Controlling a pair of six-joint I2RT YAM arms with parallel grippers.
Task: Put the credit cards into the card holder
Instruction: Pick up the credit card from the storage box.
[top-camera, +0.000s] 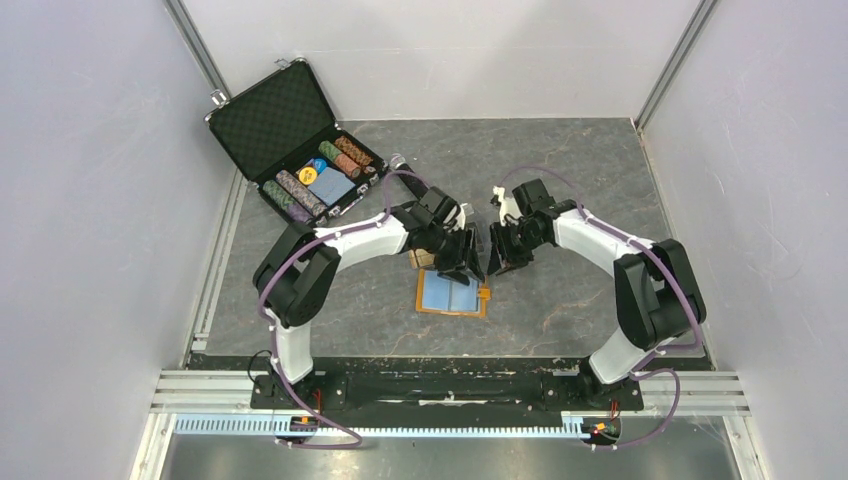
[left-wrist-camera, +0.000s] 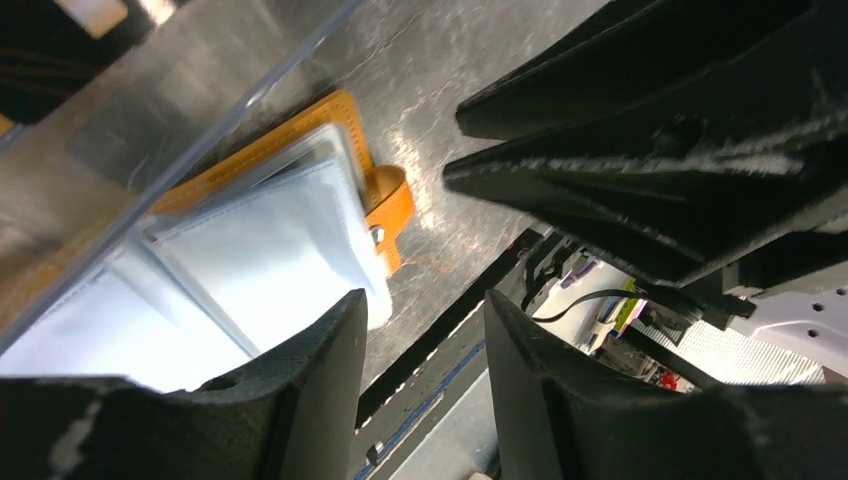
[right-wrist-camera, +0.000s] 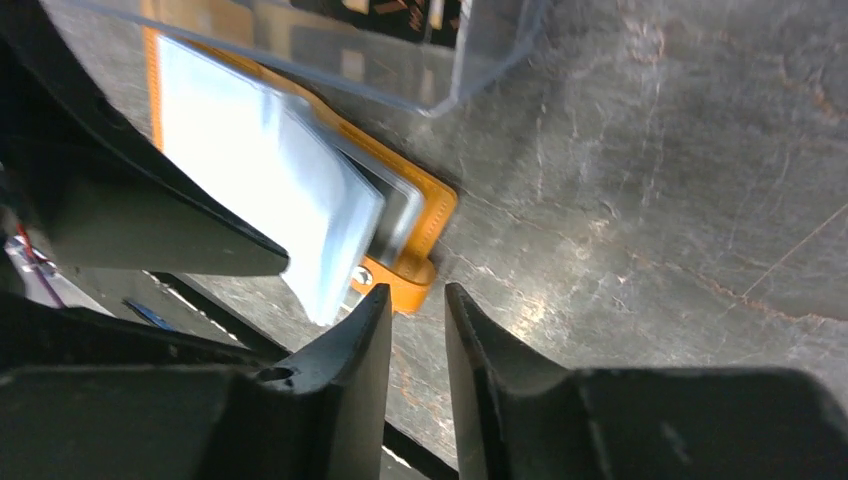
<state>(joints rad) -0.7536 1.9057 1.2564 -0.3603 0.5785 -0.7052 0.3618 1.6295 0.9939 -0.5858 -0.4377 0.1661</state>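
Open card holder (top-camera: 452, 295) close beneath left hand (top-camera: 466, 266) (right hand (top-camera: 497, 262) alongside)

card holder (top-camera: 450, 293) lies on table (top-camera: 580, 300), chip case (top-camera: 300, 150) behind, leftward.

I find nothing I can read. The orange wallet (top-camera: 452, 294) lying open on the bench (top-camera: 580, 300) carries no legible lettering in any view. At eleven o'clock from it, the markings on the chips (top-camera: 292, 195) in the black case (top-camera: 275, 120) are too small to make out.
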